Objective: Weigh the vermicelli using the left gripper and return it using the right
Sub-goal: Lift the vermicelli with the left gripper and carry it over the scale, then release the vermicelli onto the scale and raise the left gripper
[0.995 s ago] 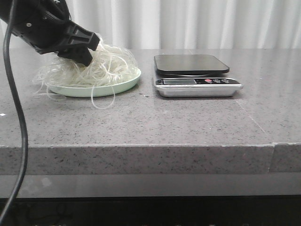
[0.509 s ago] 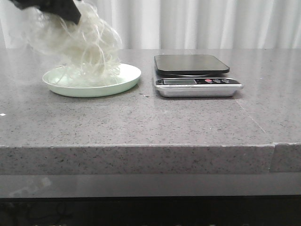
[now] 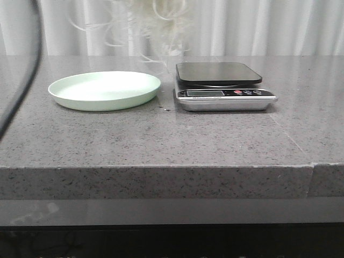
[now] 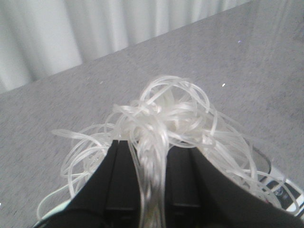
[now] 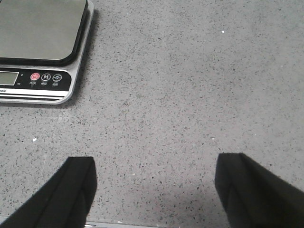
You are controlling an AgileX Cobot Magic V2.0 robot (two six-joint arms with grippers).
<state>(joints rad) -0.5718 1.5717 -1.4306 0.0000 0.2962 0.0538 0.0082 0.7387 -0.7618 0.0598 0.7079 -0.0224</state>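
Note:
The vermicelli (image 3: 161, 21) hangs in the air at the top of the front view, between the pale green plate (image 3: 105, 89) and the scale (image 3: 220, 85), blurred. In the left wrist view my left gripper (image 4: 152, 147) is shut on the vermicelli (image 4: 164, 116), whose strands spill out round the black fingers (image 4: 118, 175). The gripper itself is above the front view's edge. The plate is empty. My right gripper (image 5: 154, 183) is open and empty over bare counter, to the right of the scale (image 5: 40, 45).
The grey speckled counter (image 3: 172, 140) has its front edge near me. White curtains (image 3: 269, 27) hang behind. A black cable (image 3: 21, 80) crosses the left of the front view.
My left gripper has lifted the vermicelli off the plate and carried it up and to the right, toward the scale. The plate is now empty.

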